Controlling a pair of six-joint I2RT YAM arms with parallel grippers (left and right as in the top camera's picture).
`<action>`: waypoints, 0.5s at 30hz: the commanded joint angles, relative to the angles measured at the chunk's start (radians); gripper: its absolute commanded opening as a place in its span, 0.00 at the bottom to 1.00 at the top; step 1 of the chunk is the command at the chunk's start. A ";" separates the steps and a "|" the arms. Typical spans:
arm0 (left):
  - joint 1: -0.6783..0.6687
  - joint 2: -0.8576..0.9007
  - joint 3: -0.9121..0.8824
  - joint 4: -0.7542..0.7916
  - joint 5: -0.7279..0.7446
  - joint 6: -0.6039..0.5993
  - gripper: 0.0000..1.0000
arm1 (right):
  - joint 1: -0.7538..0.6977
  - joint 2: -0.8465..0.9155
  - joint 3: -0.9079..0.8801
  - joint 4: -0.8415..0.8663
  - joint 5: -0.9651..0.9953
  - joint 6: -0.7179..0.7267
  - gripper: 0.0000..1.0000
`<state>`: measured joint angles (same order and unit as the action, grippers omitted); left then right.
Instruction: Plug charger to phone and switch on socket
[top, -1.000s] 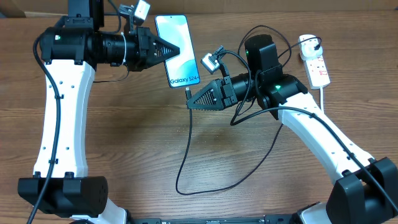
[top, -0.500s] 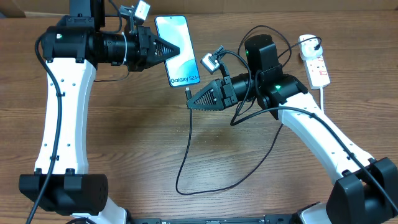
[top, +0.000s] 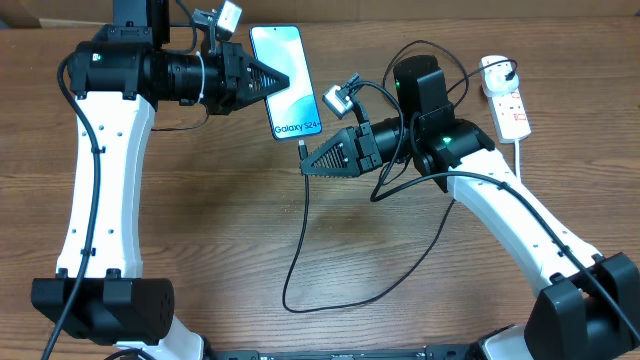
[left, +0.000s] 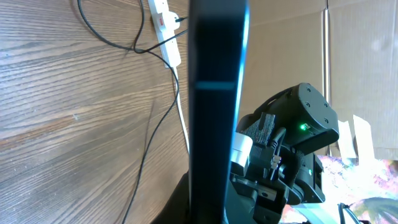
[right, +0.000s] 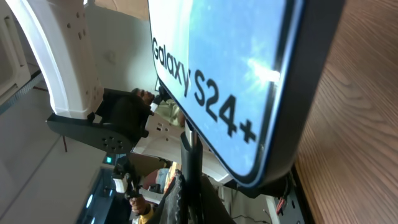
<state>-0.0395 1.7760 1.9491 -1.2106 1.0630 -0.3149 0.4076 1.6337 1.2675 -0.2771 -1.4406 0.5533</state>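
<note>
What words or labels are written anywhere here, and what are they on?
"Galaxy S24+": printed near the bottom of the phone screen.
Red marks on the white power strip: too small to read.
No other text is legible.

The phone (top: 295, 105), black-edged with a light blue screen reading "Galaxy S24+", faces up and slightly slanted, clamped at its left long edge by the left tool (top: 288, 80). The charger (top: 304, 205) has its small connector tip pinched in the right tool (top: 305, 168), right at the phone's bottom edge. Its thin black cable loops over the desk (top: 200, 230) to a white plug in the socket (top: 512, 108), a white strip with red switch marks lying at the far right.
</note>
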 joint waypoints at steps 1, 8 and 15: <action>0.000 0.002 0.009 0.007 0.056 -0.007 0.04 | 0.003 -0.018 -0.003 0.007 -0.020 0.005 0.04; -0.001 0.003 0.009 0.003 0.057 -0.007 0.04 | 0.003 -0.018 -0.003 0.008 -0.019 0.005 0.04; -0.001 0.002 0.009 0.000 0.057 -0.007 0.05 | 0.003 -0.018 -0.003 0.029 -0.019 0.027 0.04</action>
<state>-0.0395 1.7763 1.9491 -1.2118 1.0634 -0.3149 0.4072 1.6337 1.2675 -0.2584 -1.4406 0.5655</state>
